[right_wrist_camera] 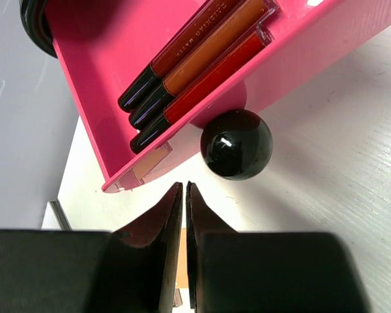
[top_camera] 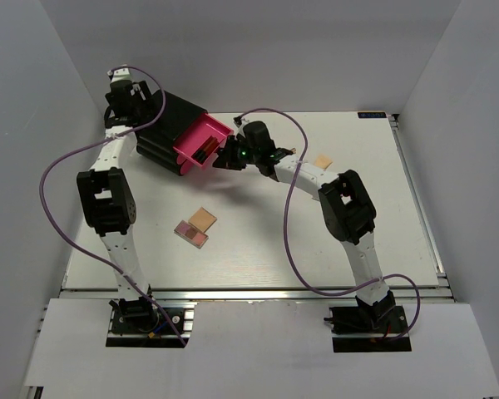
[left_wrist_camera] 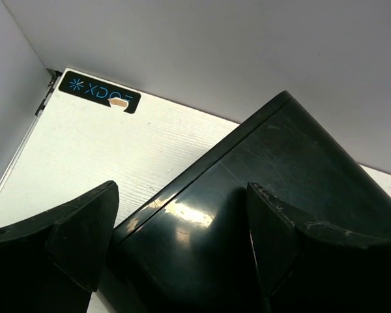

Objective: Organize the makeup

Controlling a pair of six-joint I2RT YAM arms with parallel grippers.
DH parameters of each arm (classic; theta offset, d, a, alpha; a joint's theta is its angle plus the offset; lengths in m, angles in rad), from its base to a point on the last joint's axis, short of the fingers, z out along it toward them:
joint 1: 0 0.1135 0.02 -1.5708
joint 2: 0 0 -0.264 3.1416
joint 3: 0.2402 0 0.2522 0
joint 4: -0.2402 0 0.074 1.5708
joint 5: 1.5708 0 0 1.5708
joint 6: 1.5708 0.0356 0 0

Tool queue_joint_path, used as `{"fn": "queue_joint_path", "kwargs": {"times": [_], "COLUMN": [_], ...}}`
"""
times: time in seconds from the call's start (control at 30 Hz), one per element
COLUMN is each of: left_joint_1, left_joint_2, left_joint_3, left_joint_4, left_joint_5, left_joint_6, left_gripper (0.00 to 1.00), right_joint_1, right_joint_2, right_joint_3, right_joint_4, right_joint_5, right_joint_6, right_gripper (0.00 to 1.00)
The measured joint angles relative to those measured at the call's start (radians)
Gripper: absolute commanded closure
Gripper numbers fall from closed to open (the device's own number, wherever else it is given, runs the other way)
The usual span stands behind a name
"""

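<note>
The black box (top_camera: 162, 133) has a pink drawer (top_camera: 201, 141) pulled out. In the right wrist view the drawer (right_wrist_camera: 98, 59) holds three dark-and-red pencils (right_wrist_camera: 195, 65) side by side, with a beige reflection on its outer front. My right gripper (right_wrist_camera: 184, 189) is shut and empty, just in front of the drawer's black knob (right_wrist_camera: 236, 143); it also shows in the top view (top_camera: 224, 158). My left gripper (left_wrist_camera: 182, 222) is open, its fingers spread over the black box's top (left_wrist_camera: 280, 163) at the back (top_camera: 126, 100). A pink-brown palette (top_camera: 190, 233) and a tan compact (top_camera: 203, 219) lie on the table.
Another small tan square (top_camera: 322, 161) lies just beyond my right arm. The box stands at the back left by the white wall. A dark label (left_wrist_camera: 99, 91) marks the table's far corner. The white table (top_camera: 274, 241) is fenced by walls on three sides.
</note>
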Motion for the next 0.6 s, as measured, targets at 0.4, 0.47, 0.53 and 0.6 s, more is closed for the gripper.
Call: {"fn": "queue_joint_path", "kwargs": {"times": [0.4,0.47,0.53,0.6], "left_joint_1": [0.036,0.04,0.045,0.049], "left_joint_2": [-0.009,-0.011,-0.011,-0.012], "left_joint_3": [-0.03,-0.04,-0.046,-0.056], "left_joint_4": [0.012,0.026,0.04,0.053], "left_joint_5": [0.164,0.187,0.211,0.235], "left_joint_6": [0.068,0.075,0.079,0.082], "left_gripper": [0.13,0.13,0.13,0.13], "right_joint_1": [-0.001,-0.001,-0.001,-0.001], "right_joint_2": [0.0,0.0,0.002,0.006], "right_joint_3": [0.0,0.002,0.008,0.016], "right_joint_4": [0.0,0.0,0.0,0.0], "right_joint_5": [-0.001,0.002,0.005,0.008], "right_joint_6": [-0.009,-0.014,-0.019,-0.022], "right_gripper": [0.89,0.88,0.88,0.88]}}
